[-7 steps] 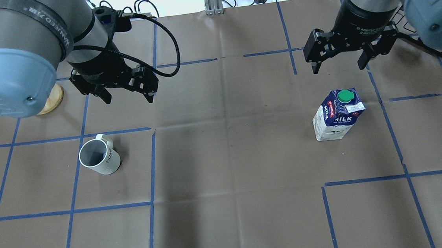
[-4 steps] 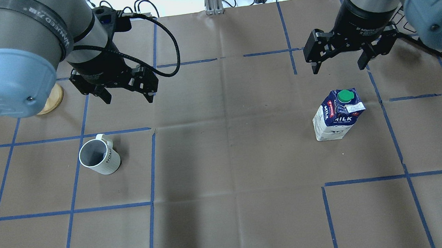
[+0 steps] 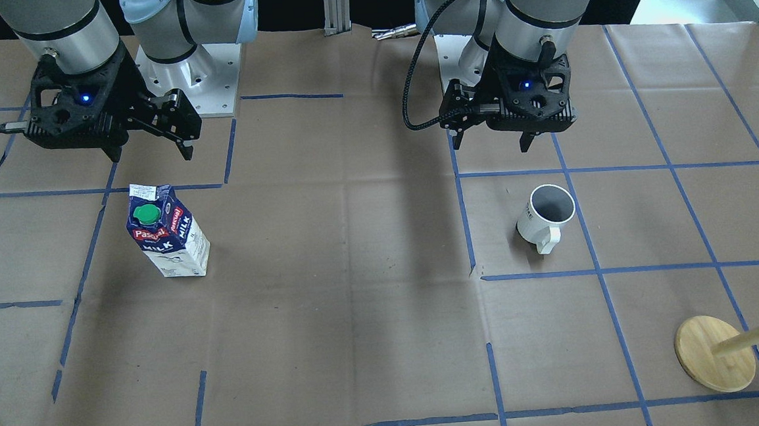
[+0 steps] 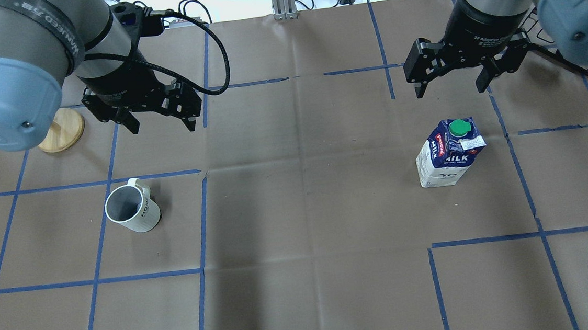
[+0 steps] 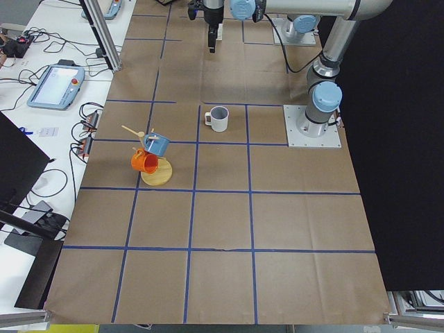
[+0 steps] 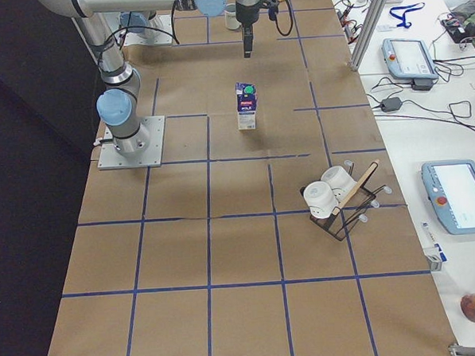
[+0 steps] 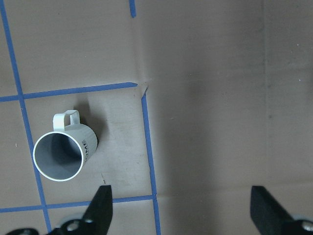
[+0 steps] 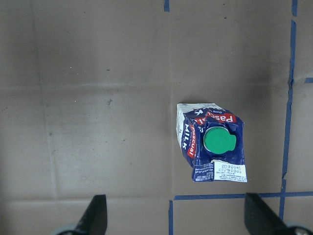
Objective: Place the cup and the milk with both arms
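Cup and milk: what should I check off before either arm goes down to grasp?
1. Cup upright, nothing touching it: ok.
2. Milk upright, cap on: ok.
3. Left gripper open and empty: ok.
4. Right gripper open and empty: ok.
5. Left gripper over cup: not ok; wrist view shows cup off to one side.
6. Right gripper over milk: ok; wrist view shows it in line, slightly off-centre.

View from above: the cup stands upright on the brown-papered bench, its handle toward the top edge, with blue tape lines beside it. At the lower edge, the fingers of the left hand are spread wide and empty, clear of the cup.
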You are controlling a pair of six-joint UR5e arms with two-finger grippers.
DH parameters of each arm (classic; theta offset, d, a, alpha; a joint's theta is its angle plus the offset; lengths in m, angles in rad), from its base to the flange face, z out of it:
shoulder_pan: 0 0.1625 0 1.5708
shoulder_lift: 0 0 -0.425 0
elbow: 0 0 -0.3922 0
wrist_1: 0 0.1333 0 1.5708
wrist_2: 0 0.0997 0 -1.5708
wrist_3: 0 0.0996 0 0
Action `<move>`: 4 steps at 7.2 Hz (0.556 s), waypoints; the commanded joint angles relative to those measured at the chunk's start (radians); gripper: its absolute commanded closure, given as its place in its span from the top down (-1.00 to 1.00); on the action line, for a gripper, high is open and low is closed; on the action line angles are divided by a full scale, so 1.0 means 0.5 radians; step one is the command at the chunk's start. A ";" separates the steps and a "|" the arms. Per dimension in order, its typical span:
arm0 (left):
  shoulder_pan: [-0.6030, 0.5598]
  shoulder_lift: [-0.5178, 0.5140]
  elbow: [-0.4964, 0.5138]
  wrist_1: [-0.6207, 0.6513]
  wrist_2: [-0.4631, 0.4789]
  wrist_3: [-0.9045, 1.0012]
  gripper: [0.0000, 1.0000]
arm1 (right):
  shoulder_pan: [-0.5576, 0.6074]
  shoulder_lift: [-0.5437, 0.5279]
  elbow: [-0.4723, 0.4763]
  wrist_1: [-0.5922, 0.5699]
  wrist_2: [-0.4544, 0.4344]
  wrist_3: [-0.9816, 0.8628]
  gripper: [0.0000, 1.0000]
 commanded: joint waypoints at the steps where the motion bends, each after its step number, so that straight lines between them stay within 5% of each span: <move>1: 0.003 0.000 -0.003 0.004 0.001 0.002 1.00 | 0.000 0.000 0.000 0.000 0.000 0.000 1.00; 4: 0.025 0.052 -0.022 -0.011 0.001 -0.007 1.00 | 0.000 0.006 0.000 0.000 0.000 0.000 1.00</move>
